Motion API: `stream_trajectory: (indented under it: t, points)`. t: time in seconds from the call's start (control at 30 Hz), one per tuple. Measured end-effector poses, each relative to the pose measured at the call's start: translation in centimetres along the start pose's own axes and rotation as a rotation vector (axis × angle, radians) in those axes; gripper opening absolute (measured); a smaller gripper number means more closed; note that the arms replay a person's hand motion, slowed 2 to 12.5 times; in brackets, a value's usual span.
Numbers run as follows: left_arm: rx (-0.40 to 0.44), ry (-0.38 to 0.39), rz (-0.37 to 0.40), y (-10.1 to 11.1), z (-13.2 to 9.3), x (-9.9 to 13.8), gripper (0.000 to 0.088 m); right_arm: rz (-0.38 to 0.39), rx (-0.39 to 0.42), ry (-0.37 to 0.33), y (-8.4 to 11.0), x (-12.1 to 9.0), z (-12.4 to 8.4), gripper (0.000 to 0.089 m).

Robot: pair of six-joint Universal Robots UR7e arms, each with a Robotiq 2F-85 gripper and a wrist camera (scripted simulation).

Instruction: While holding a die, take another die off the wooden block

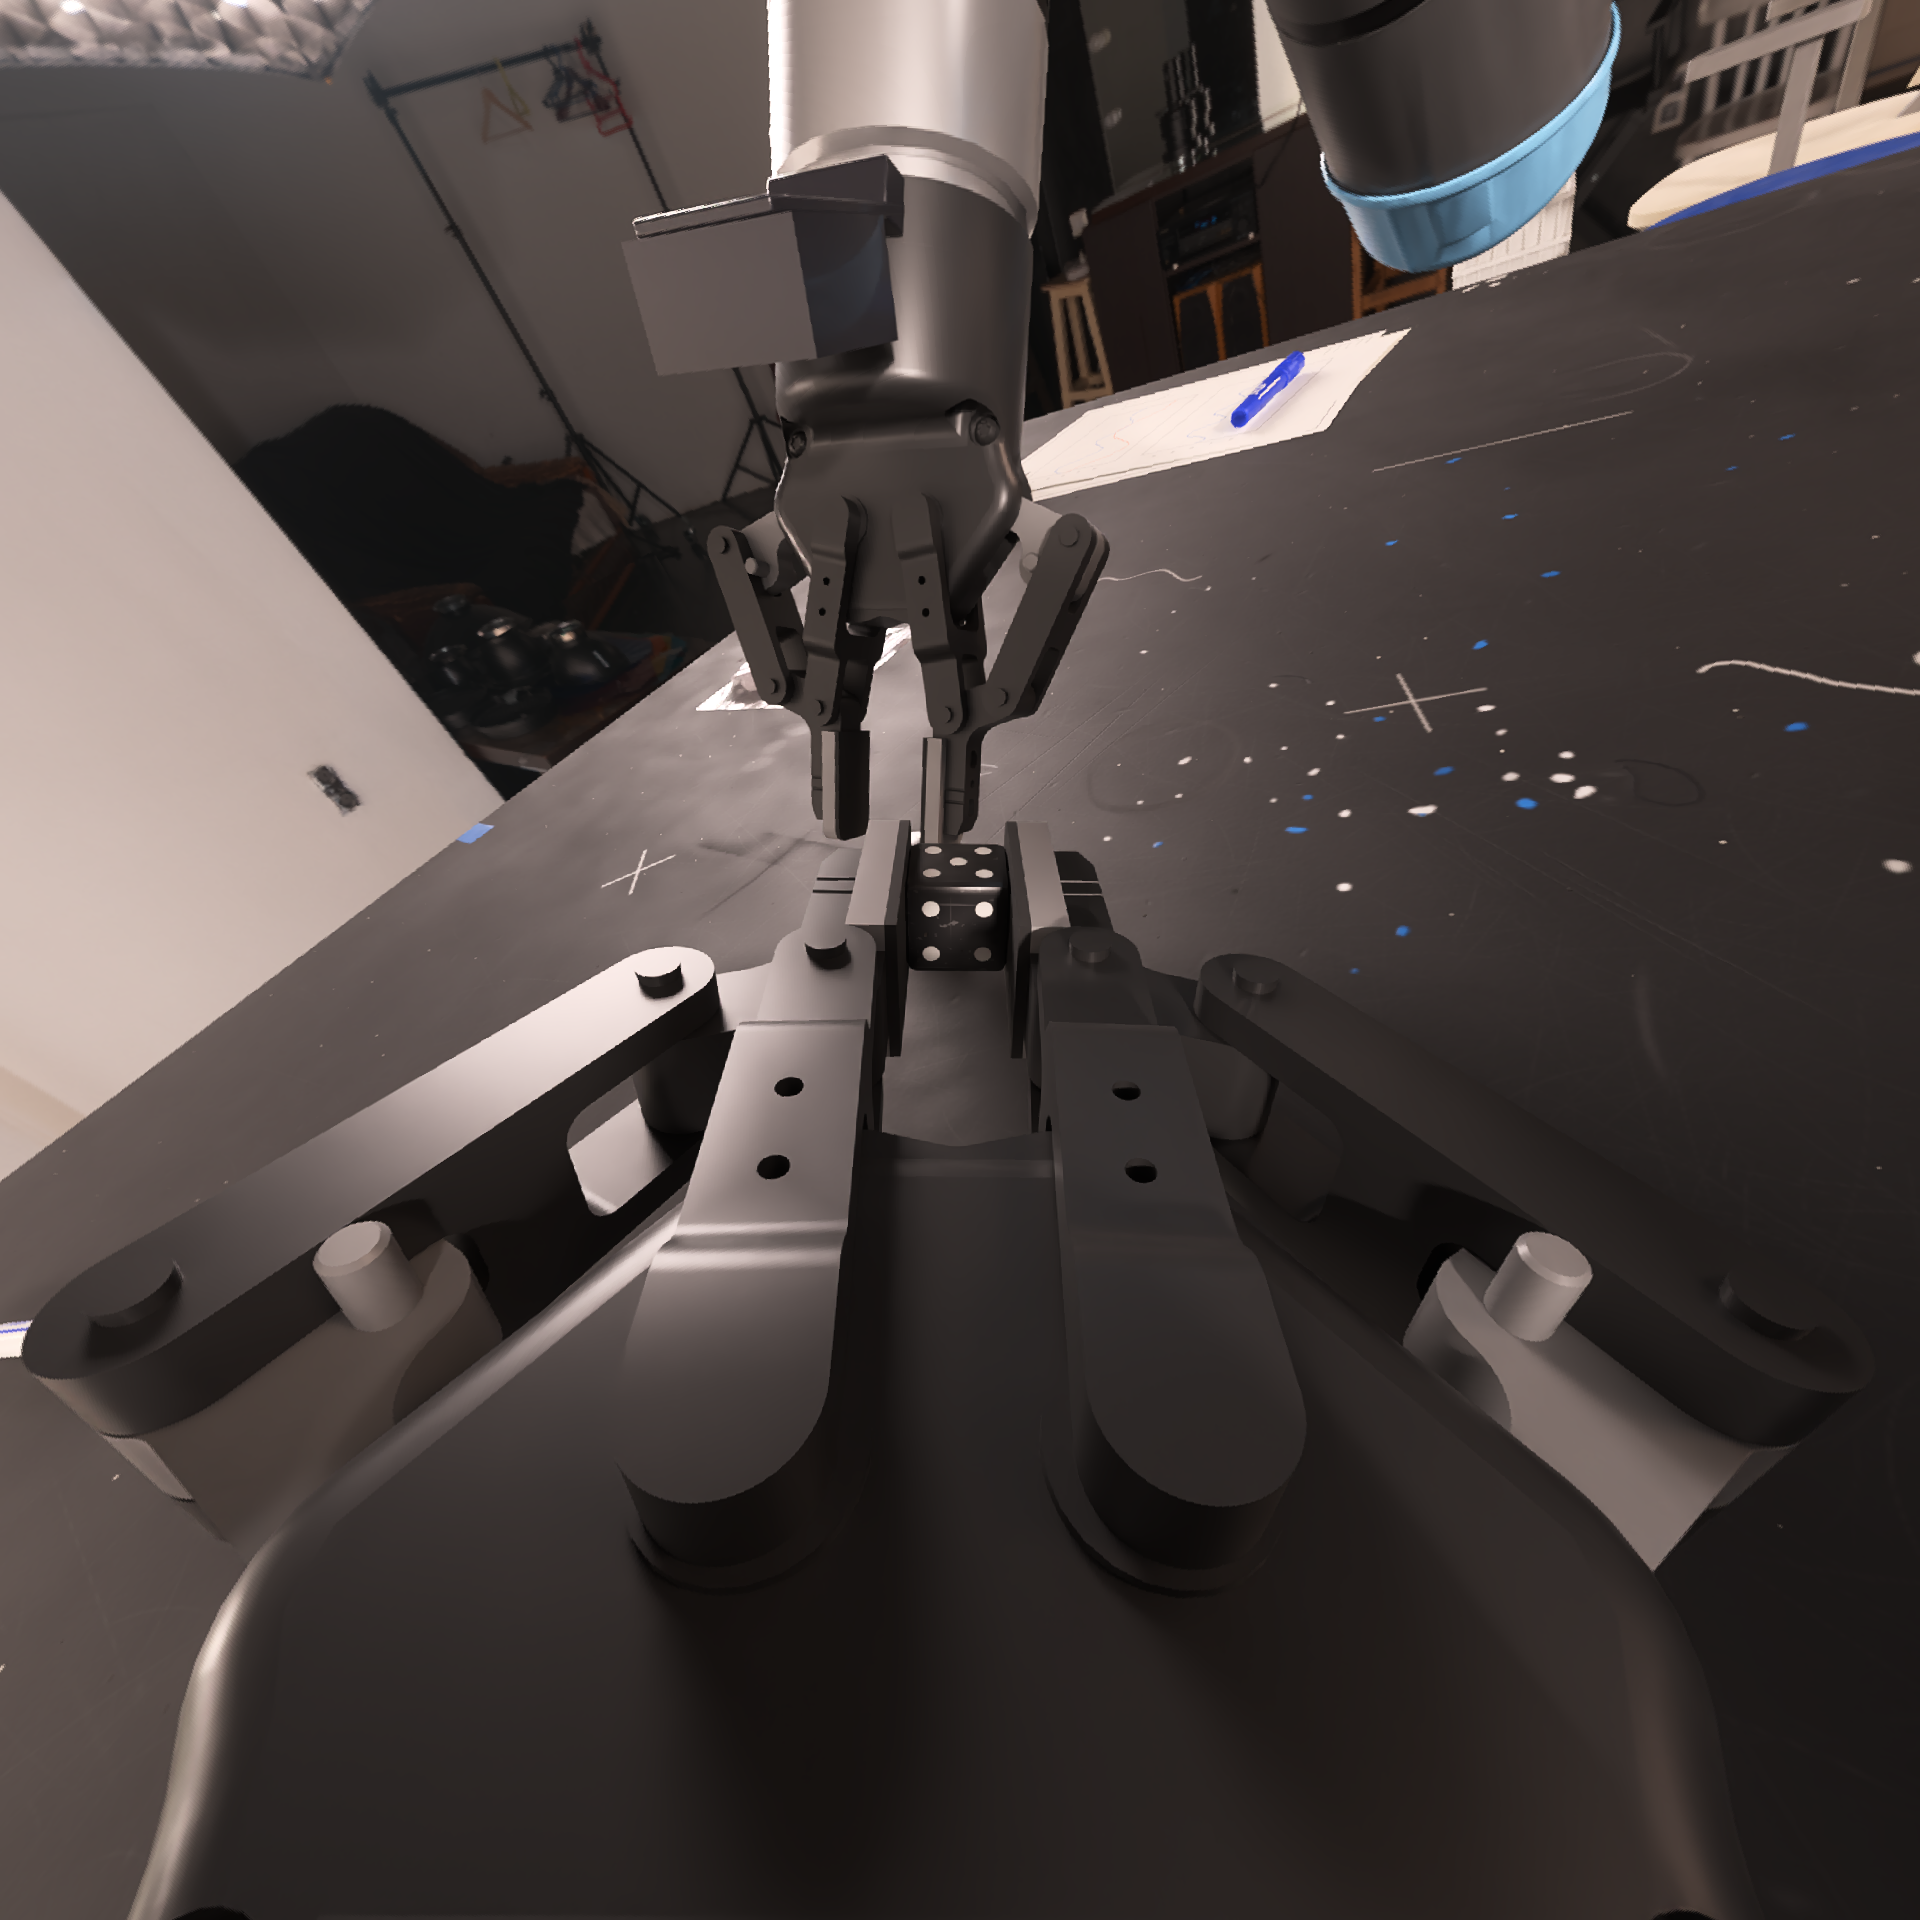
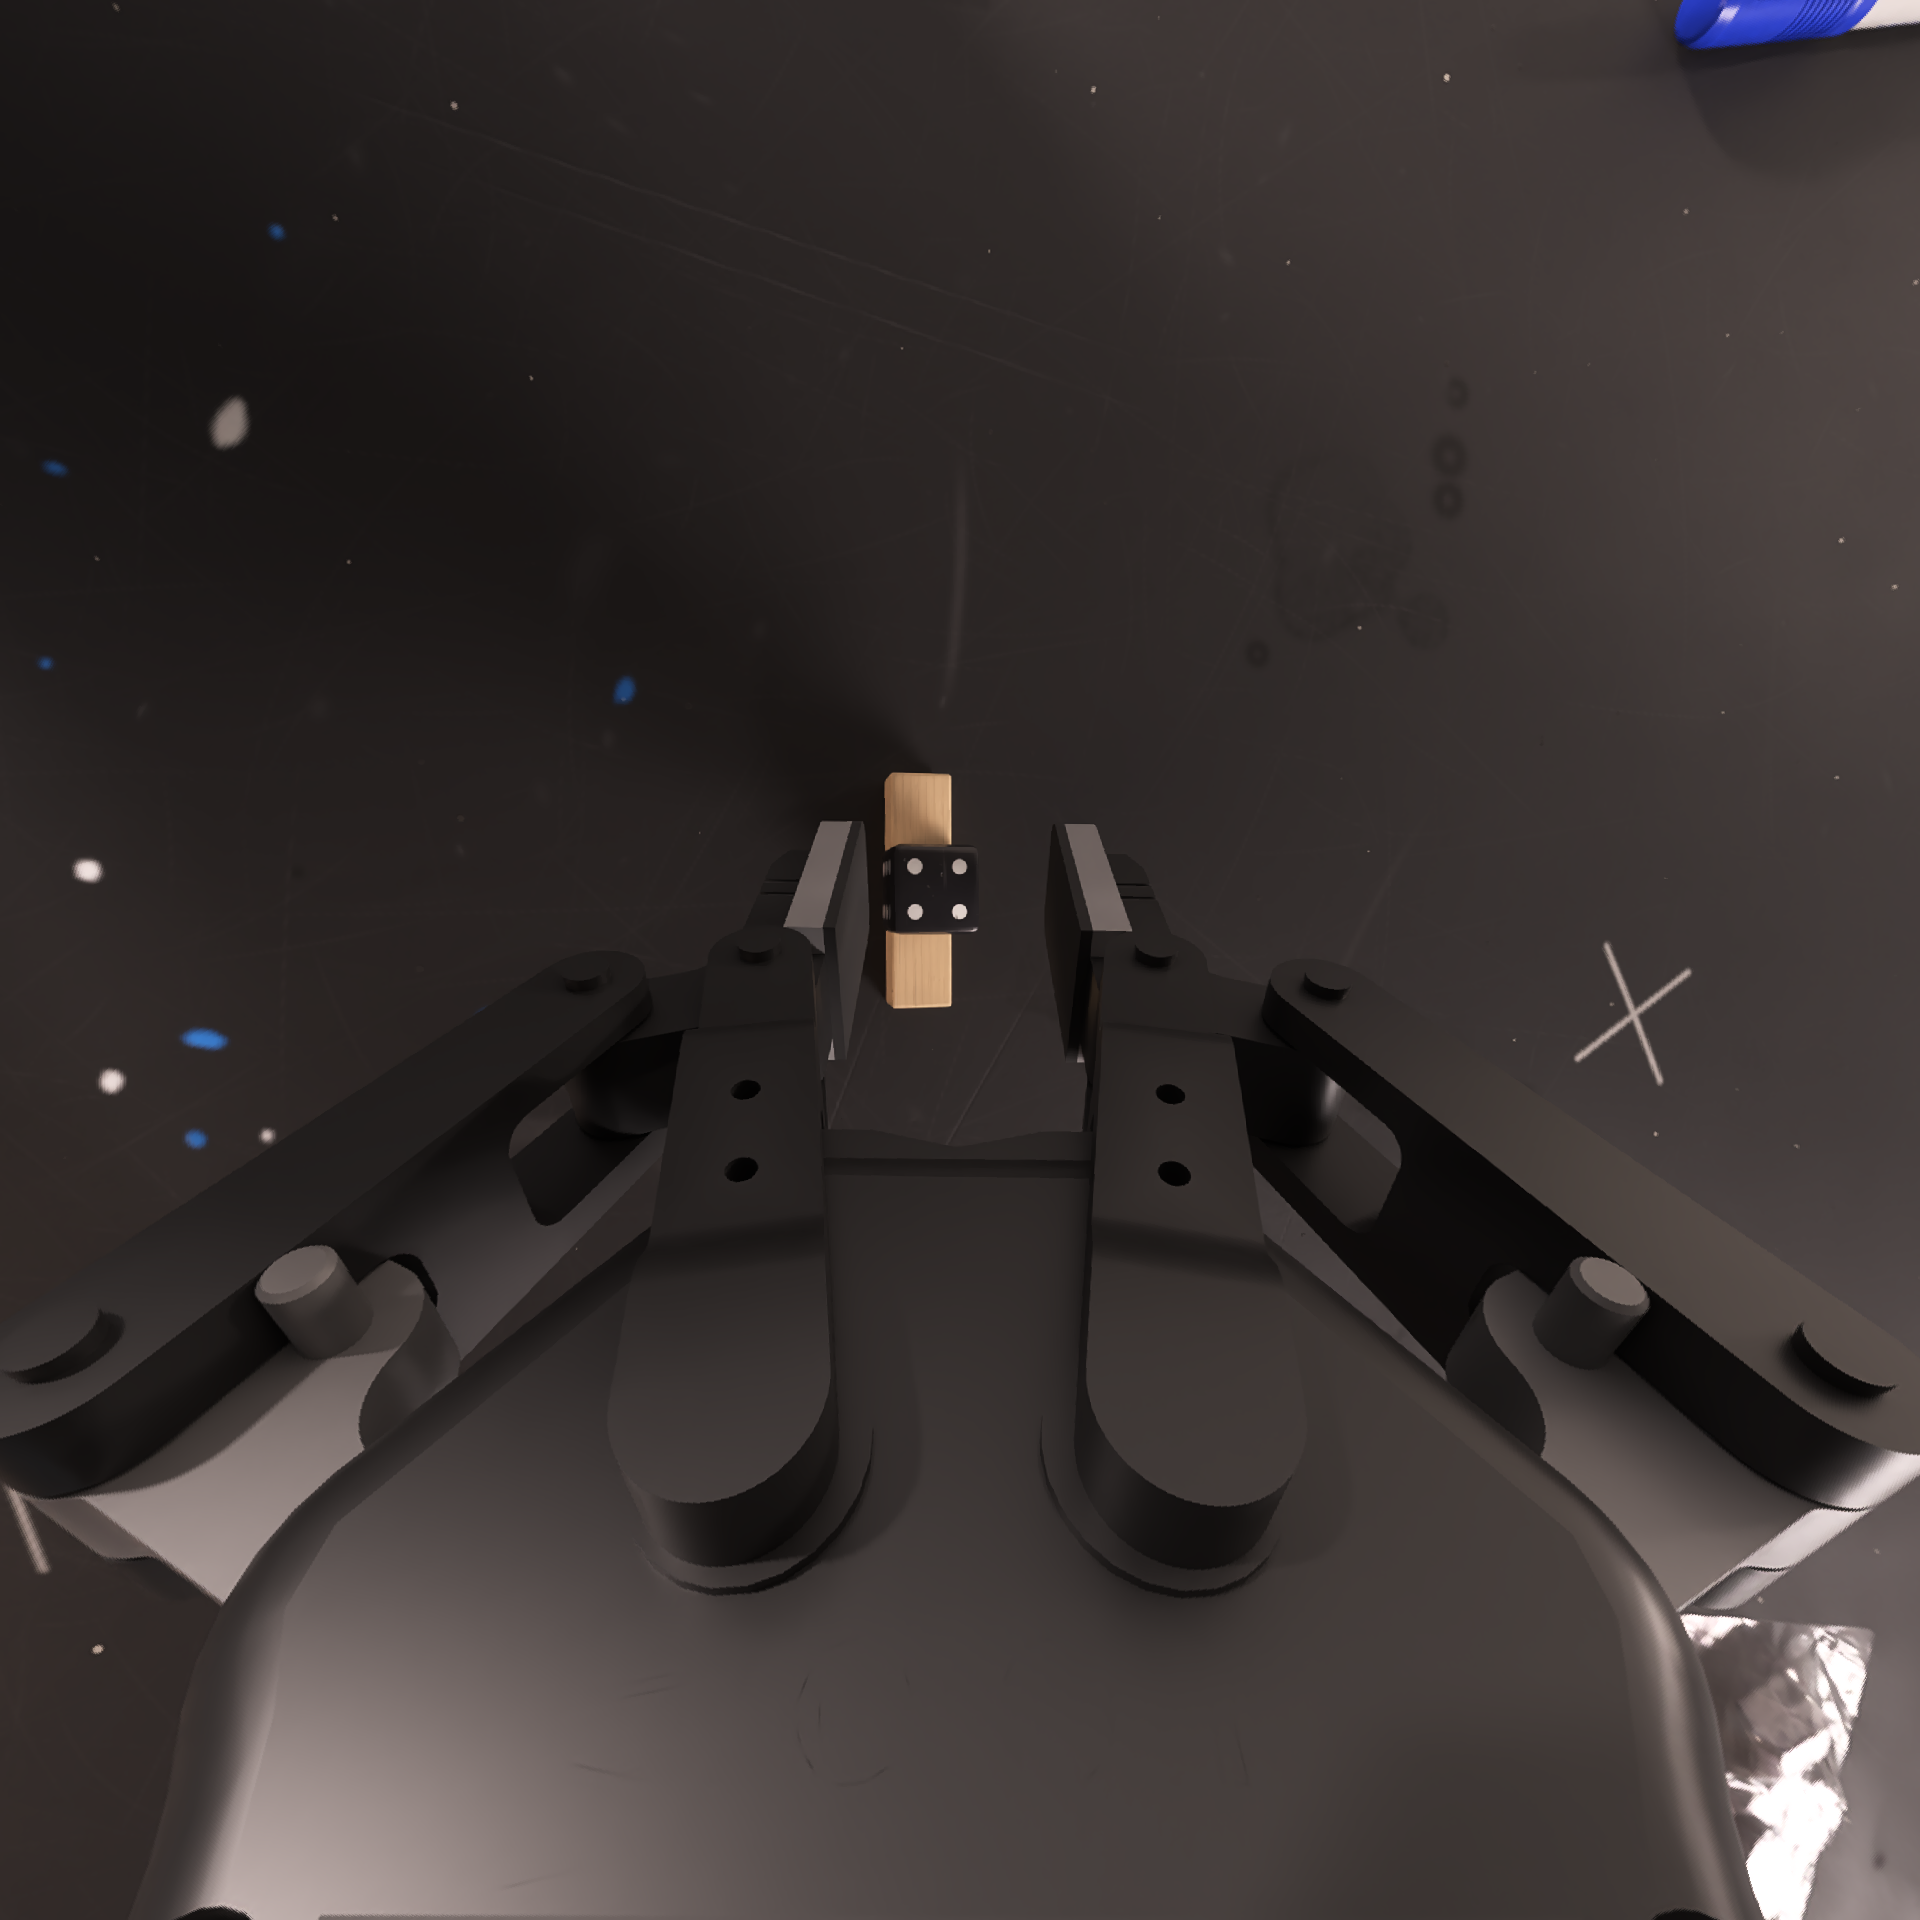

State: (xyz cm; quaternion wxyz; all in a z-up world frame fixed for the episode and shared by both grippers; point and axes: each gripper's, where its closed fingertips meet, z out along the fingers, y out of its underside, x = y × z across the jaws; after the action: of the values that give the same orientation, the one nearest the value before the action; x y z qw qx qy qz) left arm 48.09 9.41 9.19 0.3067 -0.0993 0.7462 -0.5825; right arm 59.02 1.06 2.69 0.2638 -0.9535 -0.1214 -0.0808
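My left gripper (image 1: 956,902) is shut on a black die with white pips (image 1: 958,906), held above the dark table. My right gripper (image 1: 896,795) shows beyond it in the left wrist view, pointing down with its fingers a little apart. In the right wrist view my right gripper (image 2: 958,902) is open and looks straight down on a second black die (image 2: 933,889). That die sits on a small light wooden block (image 2: 918,971) lying on the table. The die lies between the two pads, nearer the left pad (image 2: 831,883), with a gap on each side.
A blue marker (image 1: 1268,389) lies on a white sheet of paper (image 1: 1174,421) at the far side of the table; another marker's end shows in the right wrist view (image 2: 1777,21). A crumpled shiny scrap (image 2: 1787,1745) lies on the table. The table (image 1: 1558,935) has paint specks and chalk crosses.
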Motion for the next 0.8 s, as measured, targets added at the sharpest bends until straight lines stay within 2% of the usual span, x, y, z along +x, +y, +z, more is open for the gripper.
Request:
stream_trajectory:
  t: [0.17,0.43,0.57,0.73,0.8]
  points:
    - [0.000,0.004,-0.016,0.02,-0.07,-0.10,0.0158,0.018,0.011,-0.029,-0.02,0.14,0.23,0.0328]
    - [0.004,0.007,-0.034,-0.06,-0.19,-0.23,0.0158,0.020,-0.015,-0.069,0.24,-0.09,0.82,0.0334]
    - [0.008,0.010,-0.043,-0.14,-0.25,-0.23,0.0158,0.020,-0.029,-0.085,0.29,-0.33,1.00,0.0292]
    - [0.011,0.016,-0.054,-0.19,-0.28,-0.21,0.0158,0.029,-0.033,-0.087,0.16,-0.41,0.99,0.0174]
    - [0.011,0.018,-0.058,-0.21,-0.28,-0.20,0.0158,0.032,-0.039,-0.085,0.26,-0.44,0.96,0.0167]
